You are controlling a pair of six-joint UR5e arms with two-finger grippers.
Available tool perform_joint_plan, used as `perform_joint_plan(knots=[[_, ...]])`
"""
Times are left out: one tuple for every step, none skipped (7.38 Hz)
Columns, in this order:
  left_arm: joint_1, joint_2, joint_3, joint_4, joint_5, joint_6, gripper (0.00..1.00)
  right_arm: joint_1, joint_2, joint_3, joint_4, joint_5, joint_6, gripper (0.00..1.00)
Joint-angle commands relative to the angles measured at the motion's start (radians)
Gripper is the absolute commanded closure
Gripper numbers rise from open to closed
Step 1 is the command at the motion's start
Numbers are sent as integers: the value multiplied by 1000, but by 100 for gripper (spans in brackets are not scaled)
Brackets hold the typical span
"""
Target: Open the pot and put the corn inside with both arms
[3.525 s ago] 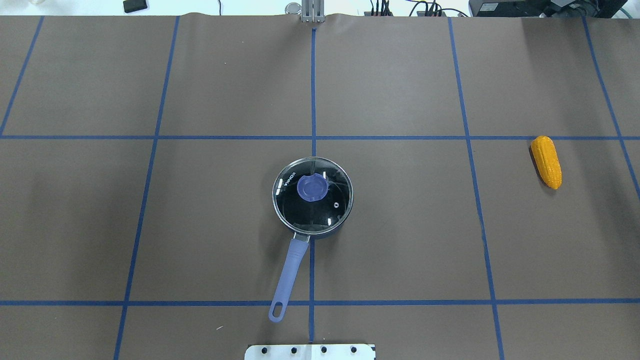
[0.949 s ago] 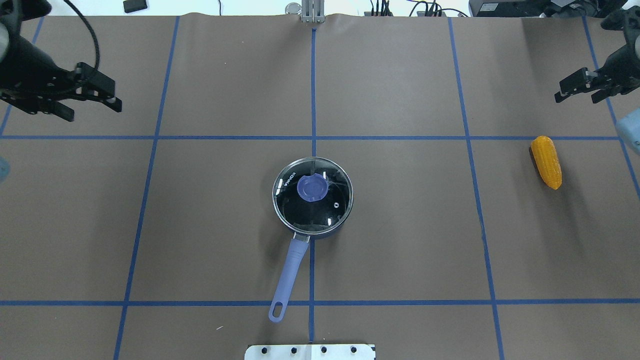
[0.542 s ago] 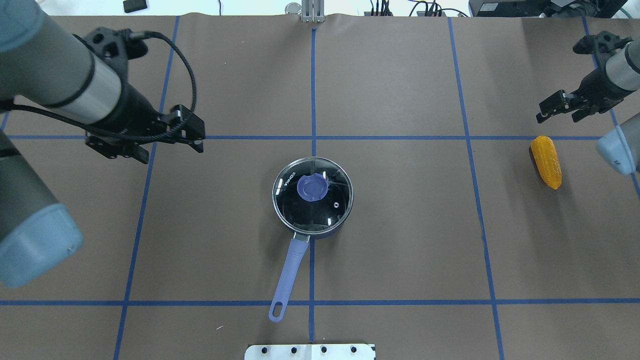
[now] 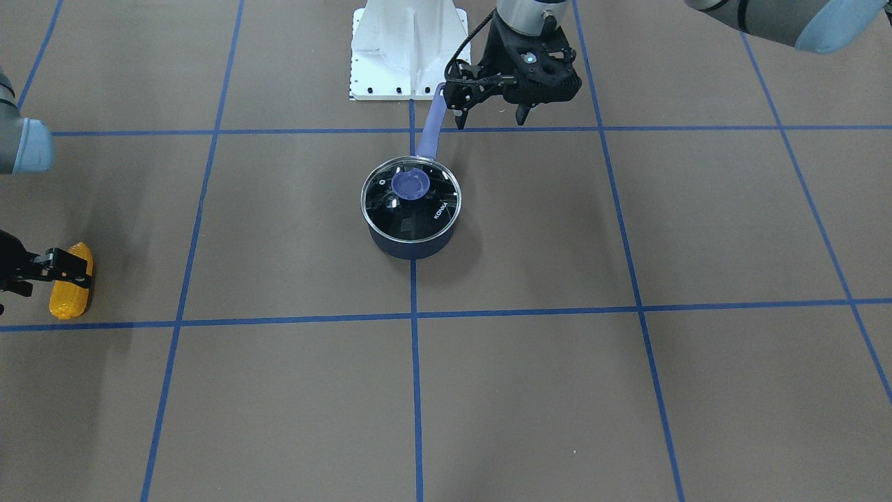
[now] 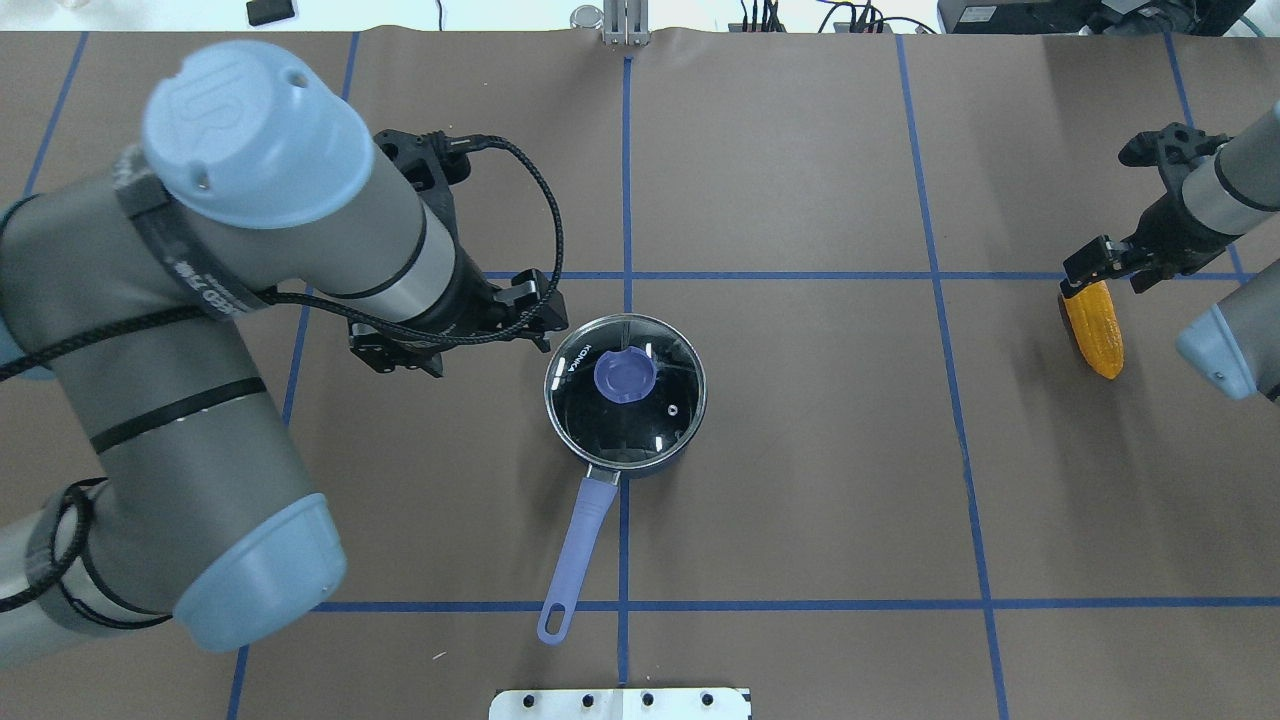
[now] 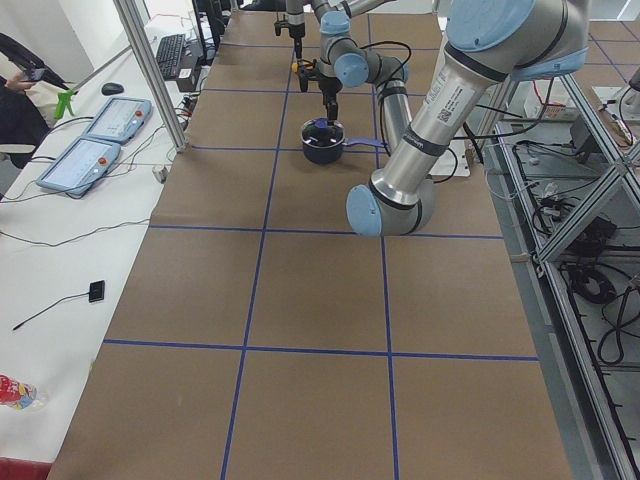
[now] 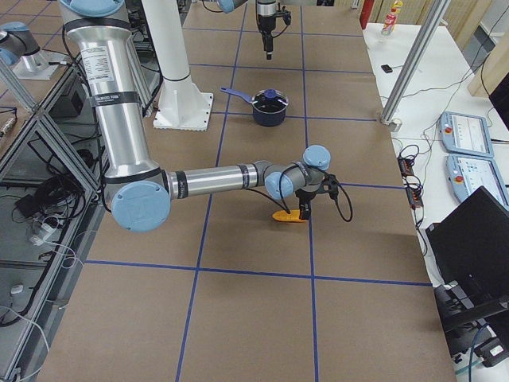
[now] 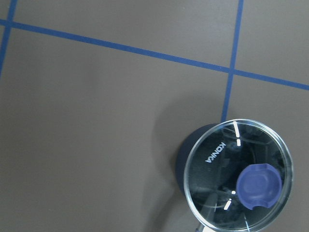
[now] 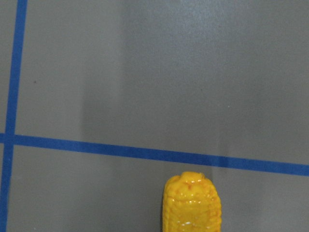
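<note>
Pot point(image 5: 590, 520) mid-table, lid point(image 5: 625, 375) on; left gripper point(image 4: 490, 118) wide open, empty, beside it, likely lining up on the knob; right gripper point(image 5: 1105, 278) open, empty, over far-right corn point(image 5: 1095, 335), for pickup.

Lid point(image 5: 645, 425) on pot point(image 5: 590, 510), corn point(image 5: 1093, 327) well apart to its right

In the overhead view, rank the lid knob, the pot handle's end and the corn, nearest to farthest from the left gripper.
1. Lid knob, just right of the left gripper.
2. Pot handle's end, nearer the robot.
3. Corn, far right.
</note>
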Motion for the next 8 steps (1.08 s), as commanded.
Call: perform_joint_plan(knots=[[49,-65,65,-7,34,-45,2,-37,-17,6,1,-57,-1,0],[65,-79,101,-36,40,-44,2,-56,-17,6,-1,-82,-1,0],[65,-88,150,-80,46,-45,2,-63,-14,4,-1,-85,-1,0],[66,-94,160,-94,46,-48,2,-68,-14,3,-1,-88,-1,4],[65,-125,209,-96,48,-56,2,-70,-14,3,-1,-92,-1,6],[65,-128,235,-119,48,-57,2,-71,-16,4,-2,-89,1,13],[65,-153,287,-154,57,-58,2,-71,-16,4,-2,-89,3,31],[65,-188,342,-165,66,-56,2,-71,-14,4,-2,-86,3,47]])
